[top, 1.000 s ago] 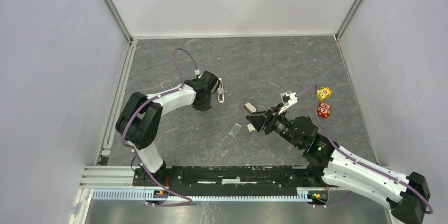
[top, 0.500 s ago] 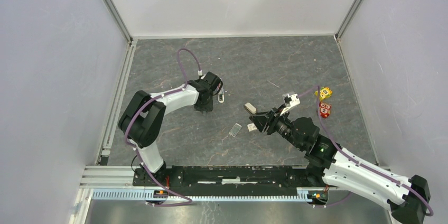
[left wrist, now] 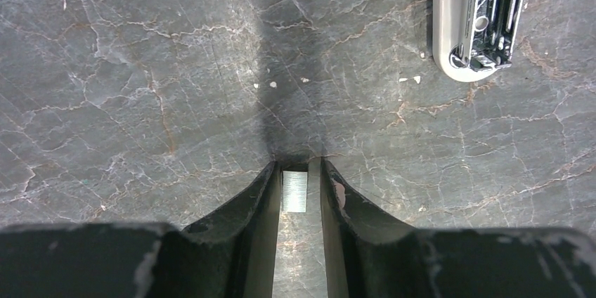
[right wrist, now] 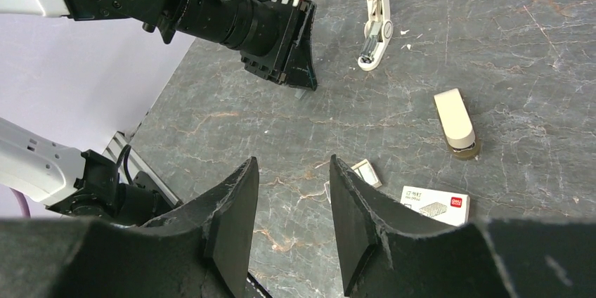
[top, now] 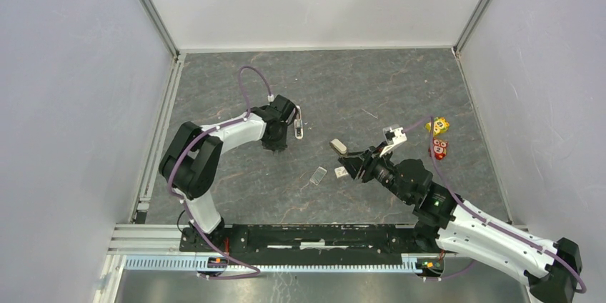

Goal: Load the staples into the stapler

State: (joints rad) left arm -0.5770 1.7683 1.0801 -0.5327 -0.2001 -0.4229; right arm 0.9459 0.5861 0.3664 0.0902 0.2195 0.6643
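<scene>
A short silver strip of staples (left wrist: 294,191) lies on the table between the tips of my left gripper (left wrist: 296,168). It sits near the left finger, with a gap to the right finger. The jaws stand slightly apart, tips down at the table. The open stapler (left wrist: 478,17), its metal channel facing up, lies just right of that gripper (top: 278,143). It also shows as the stapler (right wrist: 374,24) in the right wrist view. My right gripper (right wrist: 292,171) hovers open and empty near the whitish staple box with the red mark (right wrist: 436,204).
A beige stapler-shaped piece (right wrist: 457,122) lies between the two arms. A small clear lid (top: 319,175) rests left of the box (top: 342,172). A yellow cube (top: 439,126) and a red cube (top: 438,148) sit at the right. White walls enclose the table.
The left wrist turned and shifted slightly beside the stapler, then came back. The right gripper stayed almost where it was.
</scene>
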